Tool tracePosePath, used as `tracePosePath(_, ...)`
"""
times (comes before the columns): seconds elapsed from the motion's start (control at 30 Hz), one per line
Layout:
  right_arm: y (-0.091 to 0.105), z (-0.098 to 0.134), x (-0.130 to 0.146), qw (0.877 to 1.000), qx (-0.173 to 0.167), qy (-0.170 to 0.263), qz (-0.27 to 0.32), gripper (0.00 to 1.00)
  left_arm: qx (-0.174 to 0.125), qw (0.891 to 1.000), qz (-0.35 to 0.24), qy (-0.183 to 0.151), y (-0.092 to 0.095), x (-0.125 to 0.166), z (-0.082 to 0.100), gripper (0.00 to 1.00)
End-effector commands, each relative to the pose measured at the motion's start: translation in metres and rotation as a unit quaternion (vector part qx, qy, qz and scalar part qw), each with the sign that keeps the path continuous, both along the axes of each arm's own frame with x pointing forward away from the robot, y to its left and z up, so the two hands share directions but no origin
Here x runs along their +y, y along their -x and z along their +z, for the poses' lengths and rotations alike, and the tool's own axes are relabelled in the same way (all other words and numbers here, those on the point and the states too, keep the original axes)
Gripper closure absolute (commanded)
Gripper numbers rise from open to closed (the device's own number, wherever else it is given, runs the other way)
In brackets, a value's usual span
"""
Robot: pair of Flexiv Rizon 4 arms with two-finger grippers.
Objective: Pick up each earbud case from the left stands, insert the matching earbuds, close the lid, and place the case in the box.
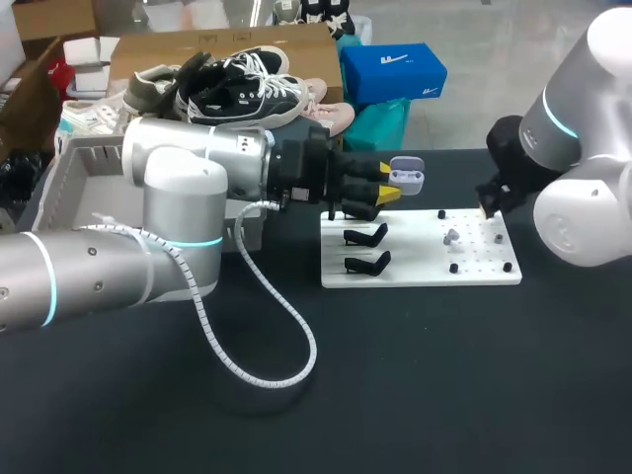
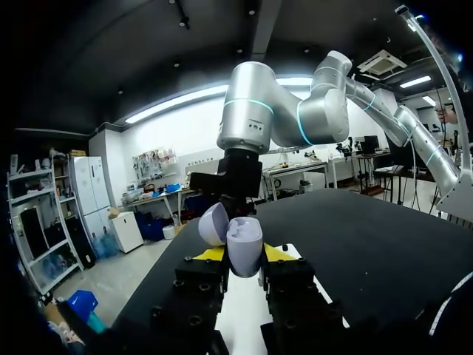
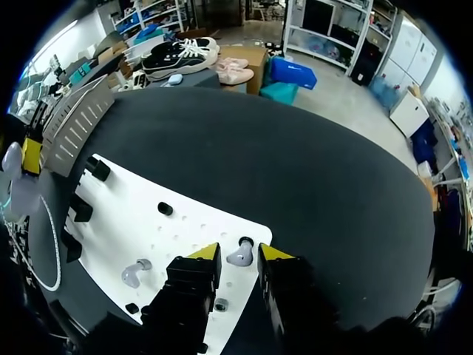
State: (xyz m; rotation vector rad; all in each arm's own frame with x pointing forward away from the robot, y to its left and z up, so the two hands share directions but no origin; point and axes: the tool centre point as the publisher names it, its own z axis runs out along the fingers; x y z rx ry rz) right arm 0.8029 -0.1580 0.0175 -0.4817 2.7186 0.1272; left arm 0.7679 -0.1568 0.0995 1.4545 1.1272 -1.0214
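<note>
Above white board (image 1: 484,272), left gripper (image 1: 386,184) clamps open case (image 1: 408,176); right gripper (image 3: 239,252) parted, earbud (image 3: 240,257) between.

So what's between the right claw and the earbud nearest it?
Nothing. In the right wrist view the earbud lies on the white board just ahead of the right claw, in line with the gap between its open tips.

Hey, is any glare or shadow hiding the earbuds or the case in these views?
Head view: the white board is evenly lit with no glare, and the earbud is plain. Left wrist view: the case in the left gripper is pale and clearly lit. Right wrist view: the earbuds cast small soft shadows.
</note>
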Motion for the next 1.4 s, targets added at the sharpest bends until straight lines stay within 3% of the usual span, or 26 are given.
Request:
tracePosePath(0.03, 0.003, 0.000, 0.001, 1.000, -0.003, 0.003, -0.006, 0.73, -0.001, 1.000, 0.000, 0.001, 0.000, 0.000, -0.001, 1.00)
tracePosePath(0.33, 0.007, 0.000, 0.001, 1.000, -0.002, 0.004, -0.009, 0.71, -0.001, 1.000, 0.000, 0.001, 0.000, 0.000, -0.001, 1.00)
tracePosePath(0.5, 0.007, 0.000, 0.002, 1.000, -0.002, 0.004, -0.011, 0.81, -0.001, 1.000, 0.000, 0.001, 0.000, 0.000, -0.001, 1.00)
tracePosePath(0.7, 0.006, -0.002, 0.002, 1.000, 0.001, 0.004, -0.012, 0.85, -0.001, 1.000, 0.000, 0.001, 0.000, 0.000, -0.001, 1.00)
tracePosePath(0.87, 0.006, -0.002, 0.001, 1.000, 0.000, 0.006, -0.017, 1.00, -0.001, 1.000, 0.000, 0.001, 0.000, 0.000, -0.001, 1.00)
tracePosePath(0.97, 0.007, 0.000, -0.001, 1.000, -0.001, 0.006, -0.019, 1.00, -0.001, 1.000, 0.000, 0.001, 0.000, 0.000, -0.001, 1.00)
tracePosePath(1.23, 0.019, 0.022, -0.006, 1.000, -0.022, -0.012, -0.018, 1.00, -0.001, 1.000, 0.000, 0.001, 0.000, 0.000, -0.001, 1.00)
tracePosePath(1.4, 0.036, 0.039, -0.001, 0.999, -0.033, -0.012, -0.008, 1.00, -0.001, 1.000, 0.000, 0.001, 0.000, 0.000, -0.001, 1.00)
